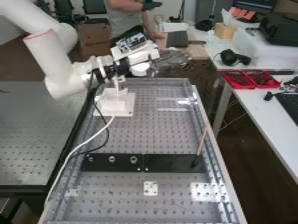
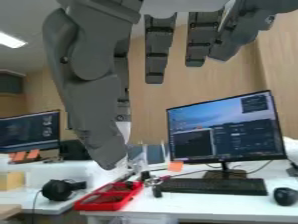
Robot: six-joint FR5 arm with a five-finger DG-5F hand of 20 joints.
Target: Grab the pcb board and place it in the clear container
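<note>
Hand point(image 2: 92, 95): above the bench's far end, its fingers straight and spread apart, nothing pinched between them.
Arm point(image 1: 45, 60): comes in from the high view's upper left, with the hand reaching out toward the desk point(image 1: 260, 116) side.
Board: I cannot tell where it lies, nor which way its long axis runs.
Red tray point(image 2: 108, 196): on the desk, well apart from the hand, out on the side the fingers point to; the dark pieces in it are too small to name.
Clear container: cannot be told from the pale glints on the bench point(image 1: 158, 142).
Line to take: if the board is among those pieces, the pick likely lies outward past the fingertips, across the gap between bench and desk, and the hand would need to turn palm down before closing.
</note>
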